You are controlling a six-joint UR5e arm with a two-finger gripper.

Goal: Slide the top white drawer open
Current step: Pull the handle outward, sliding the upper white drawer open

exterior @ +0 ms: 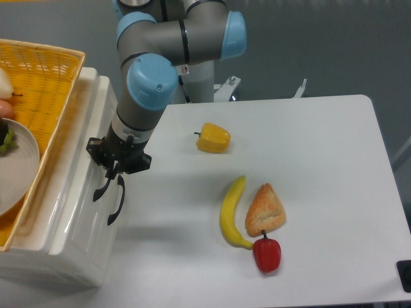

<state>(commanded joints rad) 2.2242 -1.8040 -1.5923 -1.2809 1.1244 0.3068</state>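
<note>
The fixed camera looks down on the glossy white cabinet at the left edge of the white bench [308, 160], and the black two-finger hand [110, 178] sits right at the curved black handle [103, 190] of the top white drawer [82, 186]. The fingers look drawn in close about the middle of that handle, pinching it as far as I can judge, though the contact itself is too small and dark to be sure. Here's the risk: the grip is near the middle of the handle, but the fingers could slip off the thin curve. A second black handle [116, 206] lies just beside the first, so a small drift could catch the lower drawer instead. The drawer front lies directly under and left of the hand, apparently shut. Above it rests the yellow wicker basket [48, 83]; a jerky pull could jolt it.
</note>
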